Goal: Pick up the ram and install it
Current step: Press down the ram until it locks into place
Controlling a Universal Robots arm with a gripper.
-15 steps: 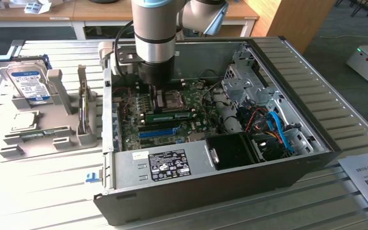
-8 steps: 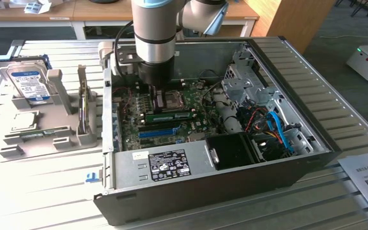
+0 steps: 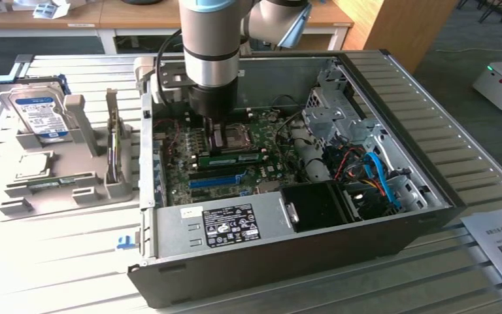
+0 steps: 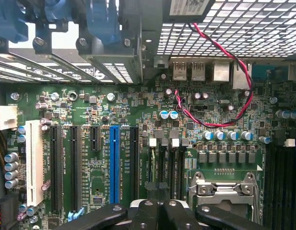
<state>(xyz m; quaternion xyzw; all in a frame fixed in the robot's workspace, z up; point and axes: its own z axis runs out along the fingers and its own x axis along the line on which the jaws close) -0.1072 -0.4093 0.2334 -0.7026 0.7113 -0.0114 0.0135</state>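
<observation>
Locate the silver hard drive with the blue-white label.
Exterior view's left, outside the open computer case: the hard drive sits propped in the grey holder tray.

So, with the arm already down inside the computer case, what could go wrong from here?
1. The closed fingers sit low over the motherboard, right beside the CPU socket. A small sideways drift could strike its metal frame.
2. The red and black wire loops loosely above the board and might snag.
3. The arm stands near the case wall and could bump it.
</observation>
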